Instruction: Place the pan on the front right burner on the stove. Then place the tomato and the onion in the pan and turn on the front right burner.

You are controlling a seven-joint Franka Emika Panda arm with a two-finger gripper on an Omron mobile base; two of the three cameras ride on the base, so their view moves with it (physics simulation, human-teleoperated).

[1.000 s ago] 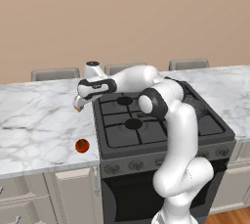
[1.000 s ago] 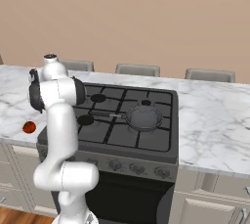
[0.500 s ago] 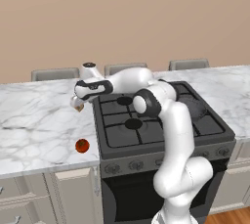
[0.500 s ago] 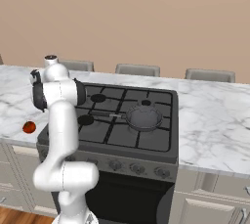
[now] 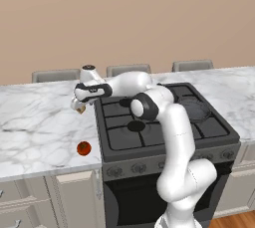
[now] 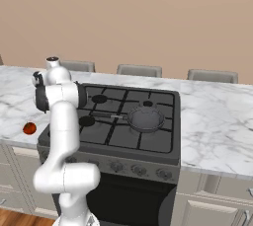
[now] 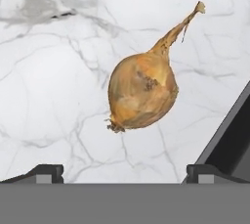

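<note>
White glossy arm (image 5: 172, 137), rounded segments; dark joint rings; small dark finger tips (image 7: 46, 173)

Even, bright, diffuse light is seen throughout; no single source can be placed. Rendered frames: clean, no noise, no motion blur. Only soft contact shading is cast, e.g. under the tomato (image 5: 83, 148) on the counter (image 5: 40, 122). A soft sheen is noted on the arm (image 5: 172, 122), a faint highlight on the pan (image 6: 145, 119). The stove (image 6: 128, 121) reads very dark, grate detail partly lost. In the hand view the onion (image 7: 142, 90) is slightly soft, marble veins smeared. No edge distortion is observed
</note>
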